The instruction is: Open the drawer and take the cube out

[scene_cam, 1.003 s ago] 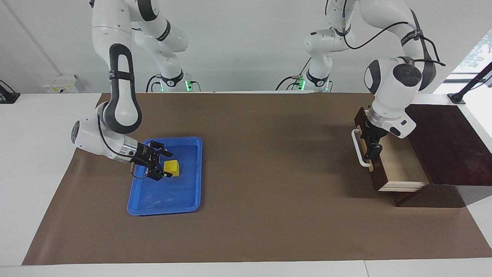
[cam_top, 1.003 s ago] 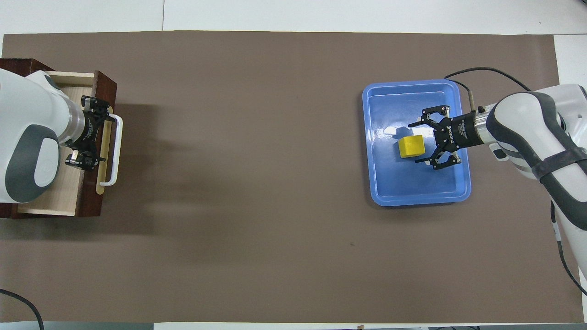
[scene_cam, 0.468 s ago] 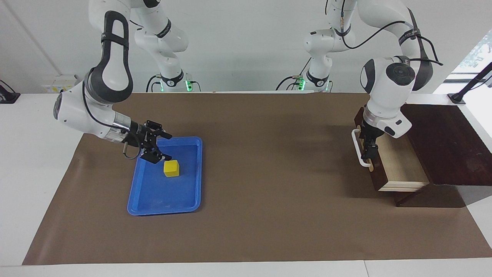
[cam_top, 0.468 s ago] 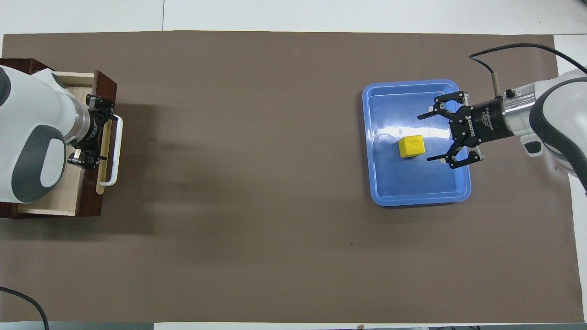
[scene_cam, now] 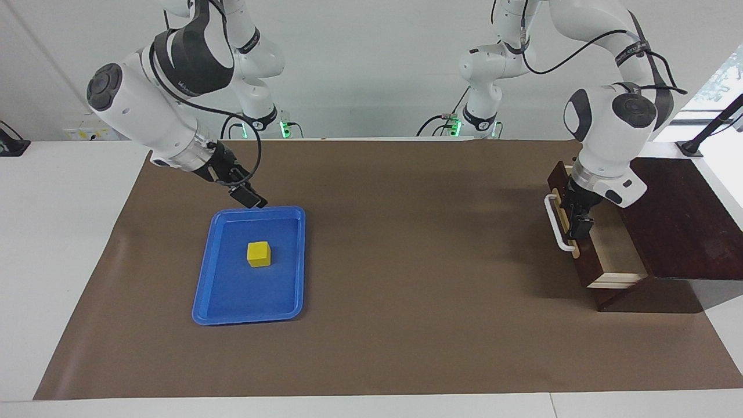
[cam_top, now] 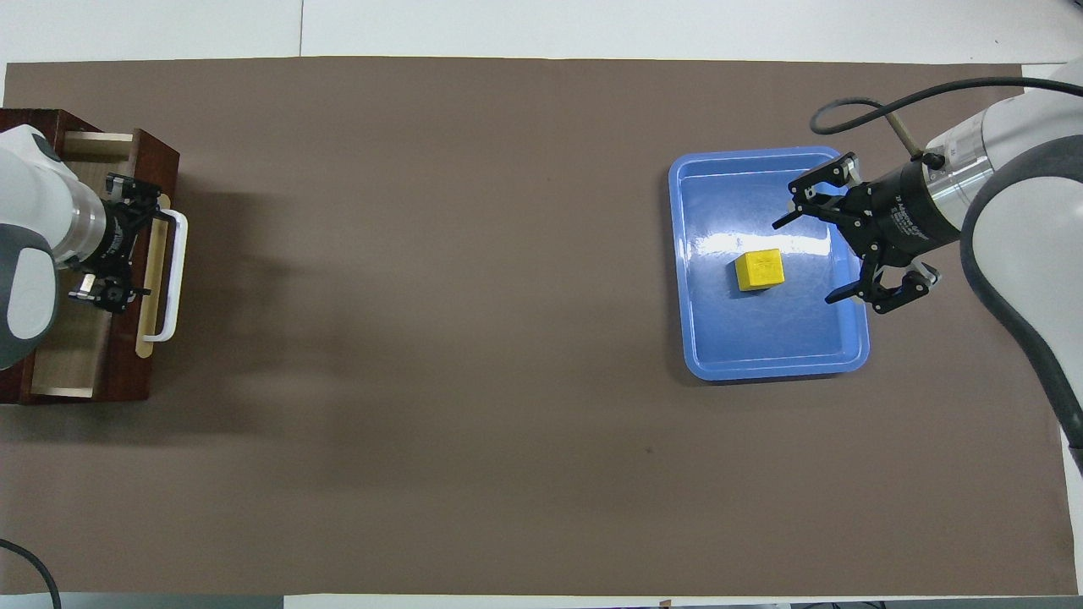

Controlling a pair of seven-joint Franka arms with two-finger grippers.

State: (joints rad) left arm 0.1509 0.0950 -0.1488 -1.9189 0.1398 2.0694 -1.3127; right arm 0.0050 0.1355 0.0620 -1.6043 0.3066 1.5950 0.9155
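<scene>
At the right arm's end of the table, the right gripper (scene_cam: 251,197) hangs in the air over the edge of a blue tray (scene_cam: 203,290), at the tray's end nearer the robots; its fingers are spread wide and hold nothing. The tray lies flat on the brown mat (scene_cam: 406,325) that covers the table, and the yellow cube (scene_cam: 259,253) sits in it, a little nearer the robots than the tray's middle, resting on the tray floor and apart from the gripper. In the overhead view the same open gripper (cam_top: 838,254) shows its two fingers splayed over the tray's rim (cam_top: 685,254) beside the cube (cam_top: 759,270), with a clear gap between them. The middle of the mat carries only shadows. At the left arm's end stands a dark brown wooden box (scene_cam: 685,220) with its drawer (scene_cam: 615,255) pulled partly out, so that a strip of the pale wood inside shows. The drawer's dark front carries a white bar handle (scene_cam: 556,223). The left gripper (scene_cam: 580,223) reaches down at the top edge of the drawer front, just beside the handle, jaws wide; whether it presses on the wood I cannot tell. From overhead the left gripper (cam_top: 114,254) lies over the drawer front (cam_top: 127,372), next to the handle (cam_top: 173,279).
</scene>
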